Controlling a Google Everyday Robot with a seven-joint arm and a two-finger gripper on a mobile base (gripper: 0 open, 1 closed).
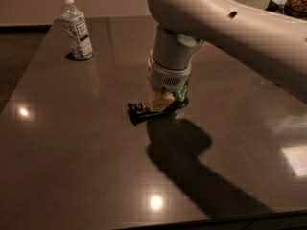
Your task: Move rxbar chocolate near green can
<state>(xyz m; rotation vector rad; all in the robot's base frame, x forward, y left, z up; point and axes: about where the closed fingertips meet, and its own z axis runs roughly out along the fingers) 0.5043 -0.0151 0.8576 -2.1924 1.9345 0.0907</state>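
The rxbar chocolate (142,112), a flat bar in a shiny black wrapper, is at the middle of the dark table, its left end sticking out from under my wrist. My gripper (160,102) points down and is shut on the bar's right end, at table height. The green can (183,92) stands just behind and to the right of the gripper. It is mostly hidden by my wrist, and only a sliver of green shows. The bar's right end lies close to the can's base.
A clear plastic bottle (77,28) with a white cap stands at the back left of the table (72,166). My big white arm (230,28) reaches in from the upper right and casts a shadow toward the front right. The table's front edge runs along the bottom.
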